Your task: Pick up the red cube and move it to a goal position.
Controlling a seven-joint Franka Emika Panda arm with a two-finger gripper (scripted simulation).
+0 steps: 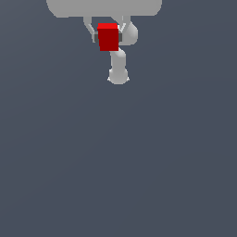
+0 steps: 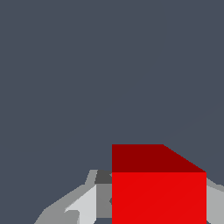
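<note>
The red cube (image 1: 108, 37) hangs near the top of the exterior view, held between the two grey fingers of my white gripper (image 1: 108, 36). The fingers press its left and right faces, so the gripper is shut on it. Behind and below the cube, the arm's pale links (image 1: 118, 69) show. In the wrist view the red cube (image 2: 158, 192) fills the lower right, with one grey finger (image 2: 101, 199) against its side. The goal position carries no visible mark in either view.
A plain dark grey-blue surface (image 1: 118, 162) fills both views. The white gripper body (image 1: 104, 7) spans the top edge of the exterior view.
</note>
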